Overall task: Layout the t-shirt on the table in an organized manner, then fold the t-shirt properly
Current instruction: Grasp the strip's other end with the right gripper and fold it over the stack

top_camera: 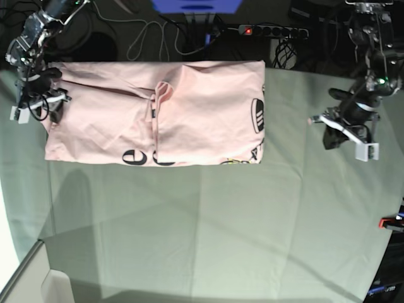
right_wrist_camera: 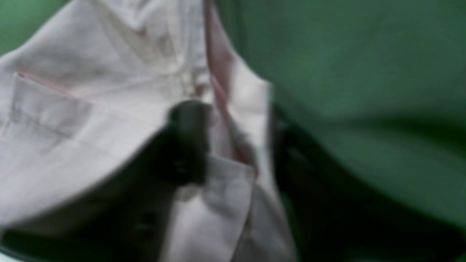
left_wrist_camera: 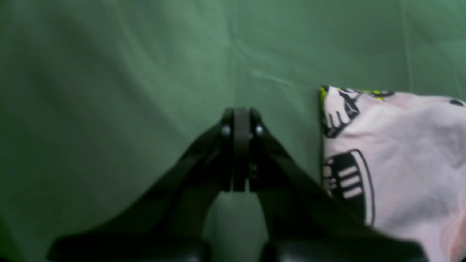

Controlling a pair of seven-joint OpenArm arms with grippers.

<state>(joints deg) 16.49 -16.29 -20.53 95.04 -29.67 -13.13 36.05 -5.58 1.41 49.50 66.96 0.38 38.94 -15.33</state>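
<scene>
The table point(top_camera: 221, 221) was broad, flat, under creased grey-green cloth. On it, near the far edge, lay the shirt point(top_camera: 208, 113), soft pink cotton, partly folded, wrinkled, black lettering along its edges. The right pincer point(right_wrist_camera: 238, 145) stood parted astride its edge; grip unclear. The left pincer point(top_camera: 328, 129), beside it, was clenched on nothing.
</scene>
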